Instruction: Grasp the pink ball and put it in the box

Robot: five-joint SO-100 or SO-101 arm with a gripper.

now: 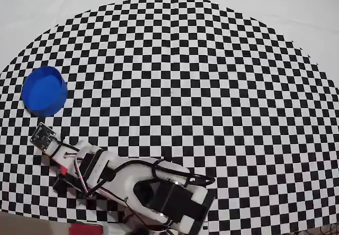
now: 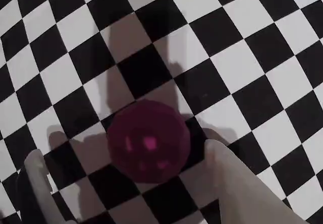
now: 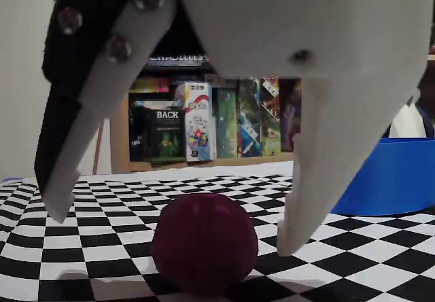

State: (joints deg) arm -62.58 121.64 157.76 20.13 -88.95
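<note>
The pink ball (image 2: 149, 142) rests on the checkered mat, dark magenta in the wrist view. My gripper (image 2: 125, 151) is open, with one white finger (image 2: 38, 183) to the ball's left and the other (image 2: 237, 183) to its right, neither touching it. The fixed view shows the ball (image 3: 204, 242) between the lowered fingertips of the gripper (image 3: 173, 230), which hang just above the mat. The box (image 1: 45, 91), a round blue container, stands at the mat's left side in the overhead view, beyond the arm (image 1: 132, 182). In that view the arm hides the ball. The box (image 3: 394, 179) sits behind the right finger.
The checkered mat (image 1: 185, 87) covers most of the table. A flat red object (image 1: 85, 228) shows at the bottom edge beside the arm's base. A shelf of books and game boxes (image 3: 197, 122) stands far behind the table in the fixed view.
</note>
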